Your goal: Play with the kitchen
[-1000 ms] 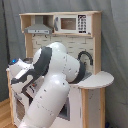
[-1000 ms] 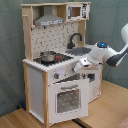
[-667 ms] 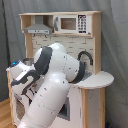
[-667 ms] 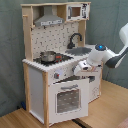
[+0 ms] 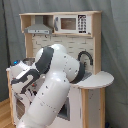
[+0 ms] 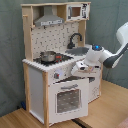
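I am reaching my gripper [image 6: 80, 69] toward the knob panel of the kitchen [image 6: 55, 60] standing against the curtain, finger state I cannot tell, and judging the next move needs a fine approach.

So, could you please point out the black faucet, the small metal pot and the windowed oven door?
black faucet [image 6: 74, 39]: second exterior view, curved neck.
small metal pot [image 6: 48, 56]: second exterior view, side wall.
windowed oven door [image 6: 66, 100]: second exterior view, window pane.

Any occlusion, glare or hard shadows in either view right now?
In the first exterior view the arm fills the foreground and hides much of the kitchen counter; lighting is even, no glare. In the second exterior view the kitchen is unobstructed, with the gripper at the counter's front edge; shadows are soft.
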Robot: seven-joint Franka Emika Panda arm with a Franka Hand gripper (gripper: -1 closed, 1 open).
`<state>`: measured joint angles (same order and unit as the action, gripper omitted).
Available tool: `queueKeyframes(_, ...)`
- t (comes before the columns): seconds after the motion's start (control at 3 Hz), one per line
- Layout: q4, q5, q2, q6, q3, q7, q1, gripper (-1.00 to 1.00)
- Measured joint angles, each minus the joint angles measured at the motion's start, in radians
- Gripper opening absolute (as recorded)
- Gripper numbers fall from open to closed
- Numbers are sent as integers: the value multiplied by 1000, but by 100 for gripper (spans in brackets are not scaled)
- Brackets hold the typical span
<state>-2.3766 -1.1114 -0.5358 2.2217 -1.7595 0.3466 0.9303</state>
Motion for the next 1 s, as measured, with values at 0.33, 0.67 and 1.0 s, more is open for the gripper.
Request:
queueKeyframes(0.33,4,43,0,0,-2,-26,-88,-100)
queueKeyframes(0.67,17,46,-1,-36,-8,-122,-85,-100)
queueKeyframes(1.0,13,52,0,-38,-27,-216,-137,-100)
